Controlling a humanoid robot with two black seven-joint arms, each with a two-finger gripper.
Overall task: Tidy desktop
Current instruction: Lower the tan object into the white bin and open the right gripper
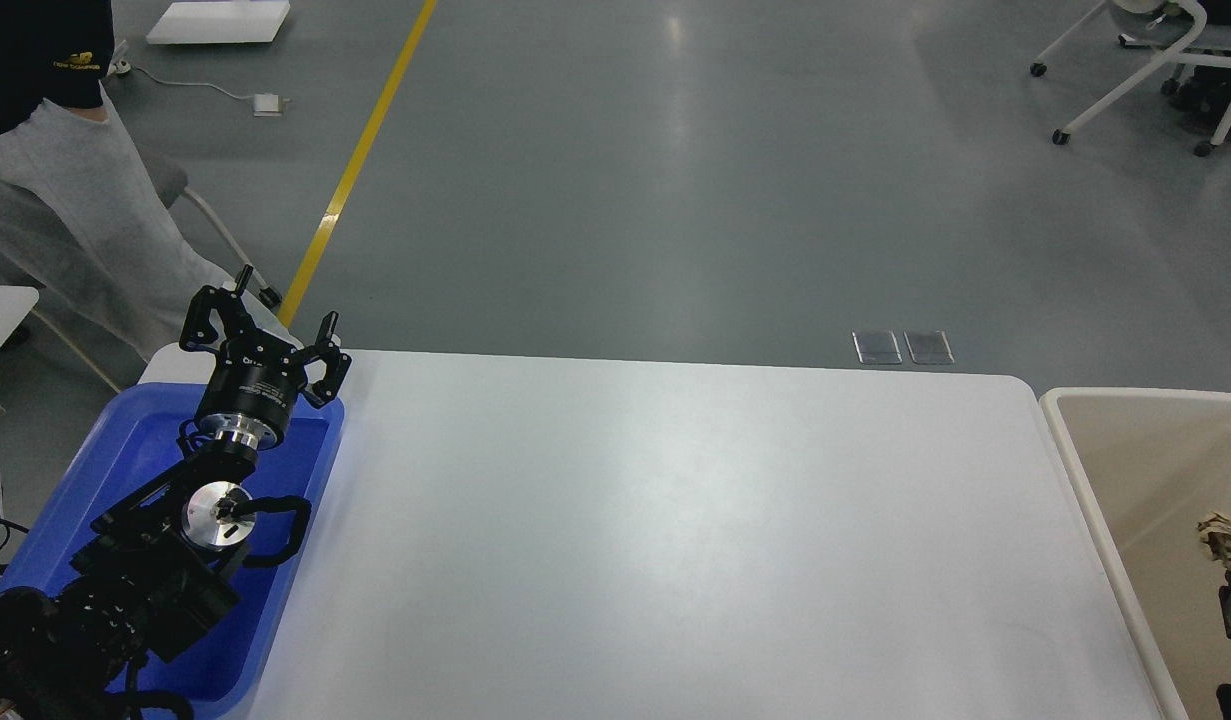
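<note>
The white desktop (675, 520) lies bare in the middle of the head view. My left gripper (262, 335) is open and empty, held above the far end of the blue tray (125, 455) at the table's left. My right gripper (1227, 562) shows only partly at the right edge, down inside the beige bin (1080, 450). It holds a crumpled brown wad (1215, 533) at its tip. Its fingers are mostly cut off by the frame edge.
A person in grey trousers (65, 210) stands beyond the table's left corner by a chair. A yellow floor line (355, 170) runs away behind. A wheeled white chair (1125, 70) stands far right. Two floor plates (902, 347) lie just past the table's far edge.
</note>
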